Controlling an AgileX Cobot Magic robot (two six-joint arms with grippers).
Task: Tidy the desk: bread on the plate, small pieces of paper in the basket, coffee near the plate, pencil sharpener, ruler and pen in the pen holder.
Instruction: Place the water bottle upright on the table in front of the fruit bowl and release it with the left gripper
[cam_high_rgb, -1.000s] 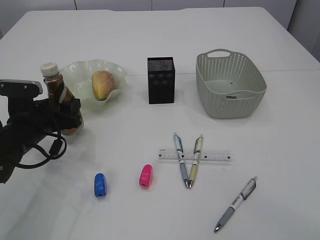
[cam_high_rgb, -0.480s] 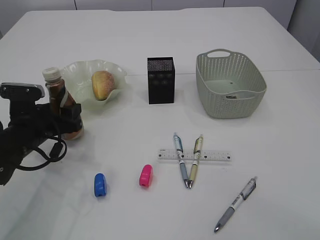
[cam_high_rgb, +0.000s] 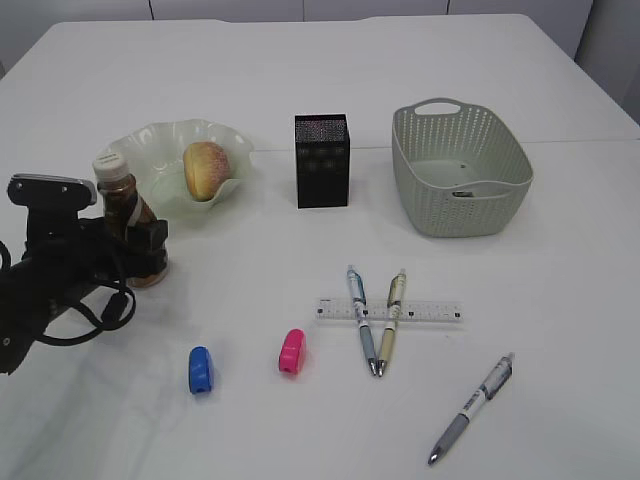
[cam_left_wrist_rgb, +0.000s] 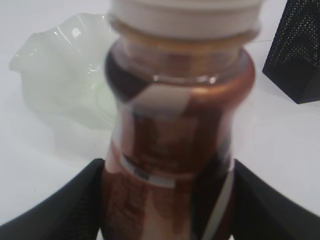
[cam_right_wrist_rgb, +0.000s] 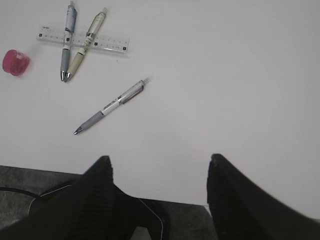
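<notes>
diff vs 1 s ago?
The left gripper has stood the coffee up from a tilt beside the plate; its jaws bracket the bottle, release unclear. The bread, pens, ruler, sharpeners, basket and right gripper have not moved.

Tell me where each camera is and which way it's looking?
Exterior view: above the desk's near side, slanting down; left gripper around brown coffee bottle beside the wavy pale green glass plate.
Left wrist view: on the left arm, facing that bottle close up; dark fingers at both sides.
Right wrist view: high on the right arm, looking down; open right gripper.
Shared: clear plastic ruler.
</notes>
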